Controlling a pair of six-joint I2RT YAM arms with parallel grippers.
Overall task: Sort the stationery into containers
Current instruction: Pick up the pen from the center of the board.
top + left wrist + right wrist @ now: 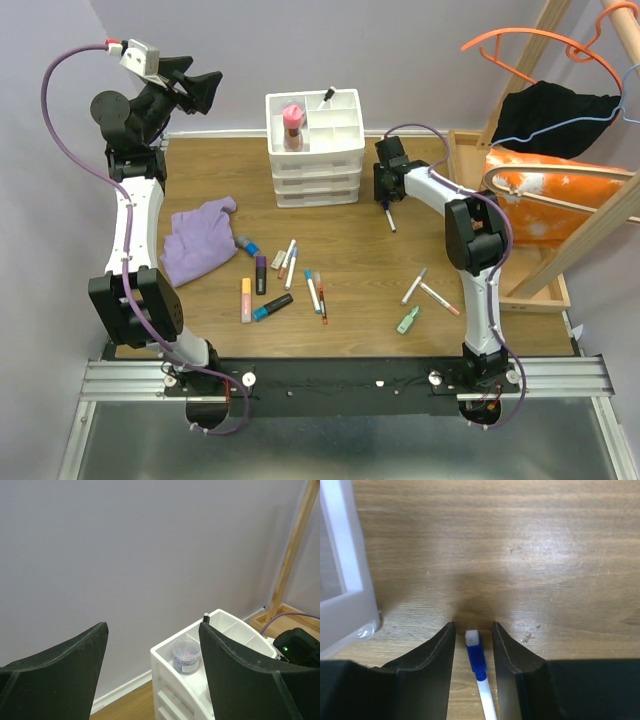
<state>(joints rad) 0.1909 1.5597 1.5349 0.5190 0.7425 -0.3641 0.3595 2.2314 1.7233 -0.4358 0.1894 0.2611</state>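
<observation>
The white organiser stands at the back of the table, with a black pen upright in a top compartment. Just to its right my right gripper is down at the table, its jaws either side of a white pen with a blue cap, a narrow gap on each side. The right wrist view shows the gripper and the organiser's corner. Several pens and highlighters lie mid-table, more at the right. My left gripper is raised at the back left, open and empty, facing the organiser.
A purple cloth lies left of the pens. A tub of paper clips sits in the organiser. At the right are a wooden tray-frame, an orange bag, black fabric and hangers.
</observation>
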